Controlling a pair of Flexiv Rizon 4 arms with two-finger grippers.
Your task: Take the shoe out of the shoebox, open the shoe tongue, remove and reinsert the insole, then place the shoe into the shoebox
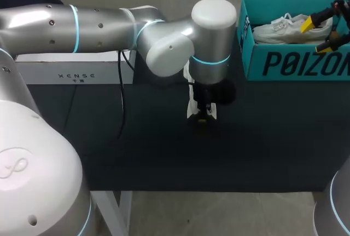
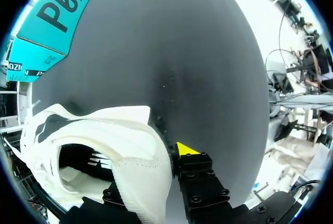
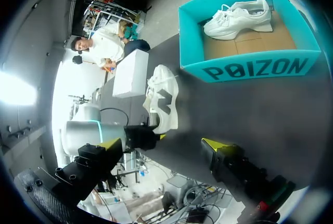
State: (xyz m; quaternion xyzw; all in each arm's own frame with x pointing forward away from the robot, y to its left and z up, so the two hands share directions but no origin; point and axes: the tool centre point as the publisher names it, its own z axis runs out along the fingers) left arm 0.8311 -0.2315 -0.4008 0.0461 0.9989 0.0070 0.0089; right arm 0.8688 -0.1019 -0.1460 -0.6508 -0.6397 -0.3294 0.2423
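Note:
One white shoe (image 1: 192,107) stands on the black table top near the middle, under my left arm's wrist. In the left wrist view its heel wall (image 2: 140,172) sits between the fingers of my left gripper (image 2: 156,167). One finger is inside the shoe, and the yellow-tipped outer finger (image 2: 187,148) presses on it from outside. A second white shoe (image 1: 292,28) lies in the teal shoebox (image 1: 295,63) at the back right. My right gripper (image 1: 320,34) hangs open above that box, holding nothing. From the right wrist view the shoebox (image 3: 250,68) and the gripped shoe (image 3: 162,102) both show.
A long white box (image 1: 74,69) lies at the back left of the table, with a black cable (image 1: 121,99) running down beside it. My left arm's wrist (image 1: 169,47) juts out over the table's middle back.

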